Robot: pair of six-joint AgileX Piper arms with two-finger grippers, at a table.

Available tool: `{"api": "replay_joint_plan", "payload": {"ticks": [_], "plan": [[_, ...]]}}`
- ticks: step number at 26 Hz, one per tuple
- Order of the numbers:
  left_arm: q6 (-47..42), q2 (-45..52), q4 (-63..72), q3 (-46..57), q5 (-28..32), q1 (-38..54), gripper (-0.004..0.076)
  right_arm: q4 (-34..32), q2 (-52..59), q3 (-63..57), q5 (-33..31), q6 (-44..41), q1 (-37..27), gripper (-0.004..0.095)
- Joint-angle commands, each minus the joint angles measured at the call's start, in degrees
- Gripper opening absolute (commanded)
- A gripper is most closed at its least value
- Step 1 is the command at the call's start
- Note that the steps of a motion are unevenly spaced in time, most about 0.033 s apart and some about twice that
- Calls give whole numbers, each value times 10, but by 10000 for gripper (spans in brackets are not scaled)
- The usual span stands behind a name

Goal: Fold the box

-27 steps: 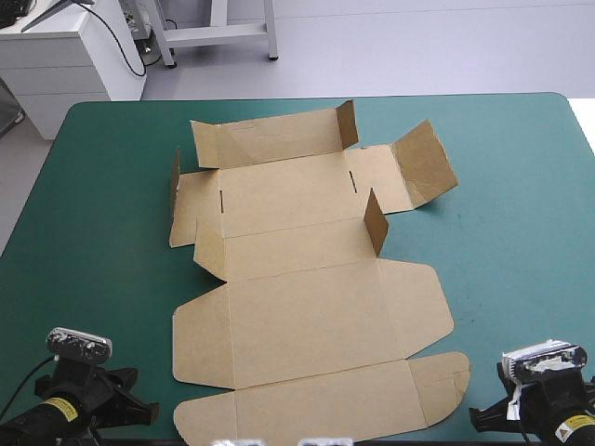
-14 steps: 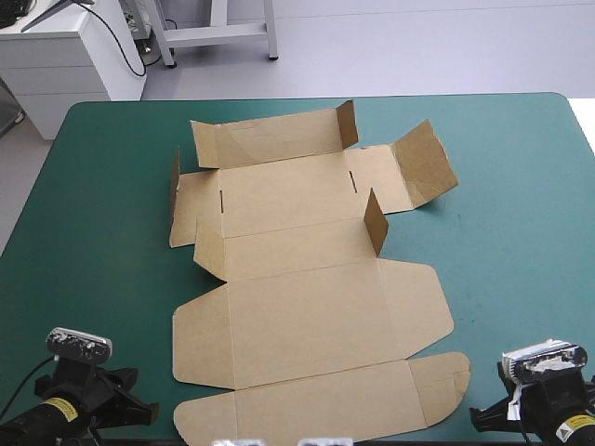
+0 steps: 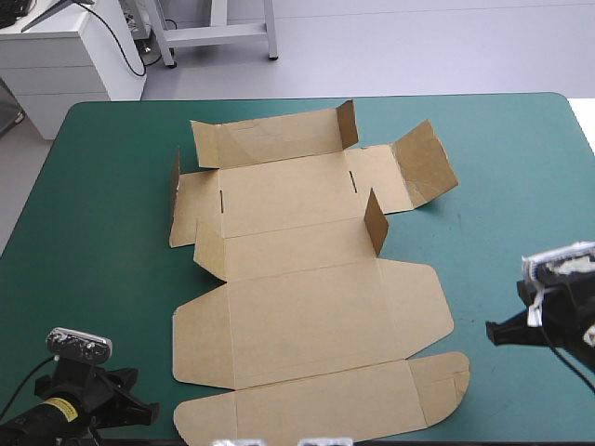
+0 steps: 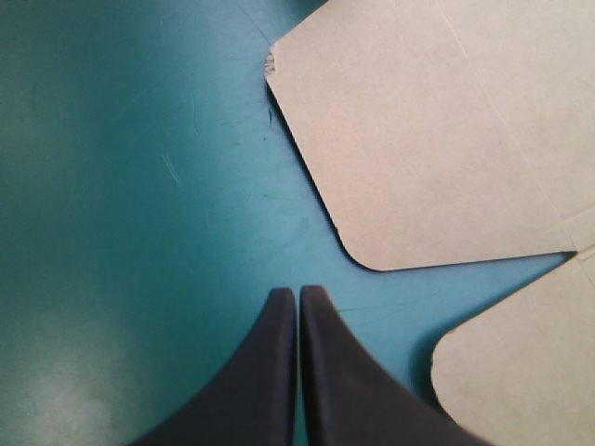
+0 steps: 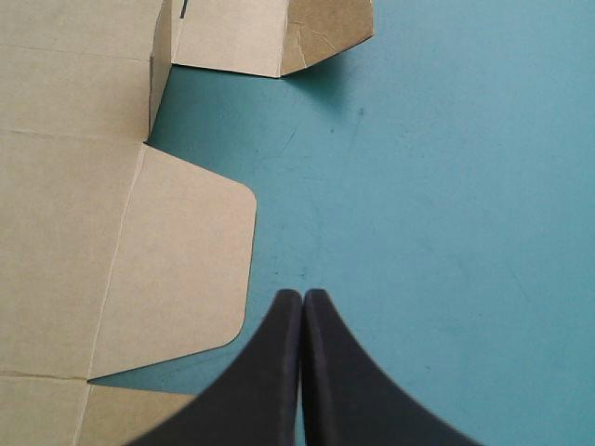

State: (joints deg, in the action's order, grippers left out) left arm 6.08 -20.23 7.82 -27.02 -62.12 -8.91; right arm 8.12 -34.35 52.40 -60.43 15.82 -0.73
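Note:
The brown box (image 3: 307, 297) lies mostly flat in the middle of the teal-green table, with a few small flaps raised at its far end. My left gripper (image 3: 139, 412) rests near the table's front left corner, shut and empty, just off the box's near left flaps (image 4: 437, 130). My right gripper (image 3: 493, 333) hovers right of the box, shut and empty. In the right wrist view its fingertips (image 5: 302, 295) meet beside the rounded right side flap (image 5: 177, 269), not touching it. Ahead of them a raised flap (image 5: 325, 28) shows.
Bare teal-green cover (image 3: 521, 186) stretches right of the box, and more of it (image 3: 102, 251) to the left. A white cabinet (image 3: 65, 46) stands beyond the table's far left corner.
My right gripper has risen from the front right corner and moved farther up the table, alongside the box's right flap. The left gripper and the box have stayed put.

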Motion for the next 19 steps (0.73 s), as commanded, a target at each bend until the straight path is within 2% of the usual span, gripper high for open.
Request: {"api": "replay_joint_plan", "payload": {"ticks": [1, 13, 19], "plan": [[-6, -6, 10, -13, 27, -1, -8, 2, -88, 69, 36, 11, 1, -21], [-7, -6, 10, -13, 27, -1, -8, 2, -340, 281, 38, 28, 1, -21], [-7, -6, 10, -13, 27, -1, -8, 2, -541, 485, 16, 62, 1, -19]]}}
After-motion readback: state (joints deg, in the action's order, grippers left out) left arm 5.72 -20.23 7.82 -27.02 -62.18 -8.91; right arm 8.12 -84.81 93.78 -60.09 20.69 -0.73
